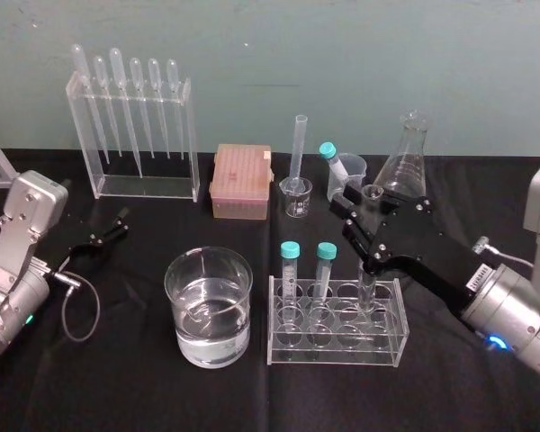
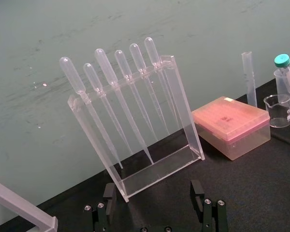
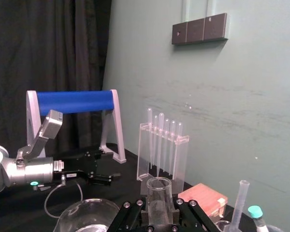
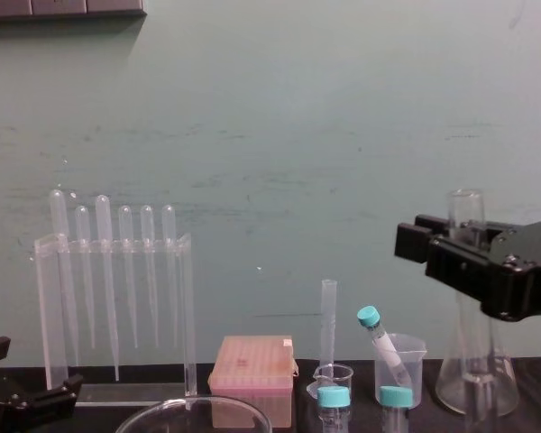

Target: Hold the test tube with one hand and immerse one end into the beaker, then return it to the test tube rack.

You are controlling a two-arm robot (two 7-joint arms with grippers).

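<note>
Got the black right gripper (image 1: 375,219) pinching the clear test tube (image 1: 367,286) just under its open mouth, standing upright toward the right end of the acrylic test tube rack (image 1: 335,354) near the table (image 1: 117,378) front edge. Two teal-capped tubes (image 1: 290,265) in there too. Just left, one wide round beaker (image 1: 243,315) part full of clear liquid. By the left edge, left gripper (image 1: 119,225) parked, fingers spread. Six bulb pipettes (image 1: 135,90) back left.

Black cloth surface (image 1: 117,378), pale teal wall (image 1: 342,54), pink plastic box (image 1: 241,180), teal-capped short tubes (image 1: 291,249), clear straight test tube (image 1: 367,286), black right claw (image 1: 364,225)
</note>
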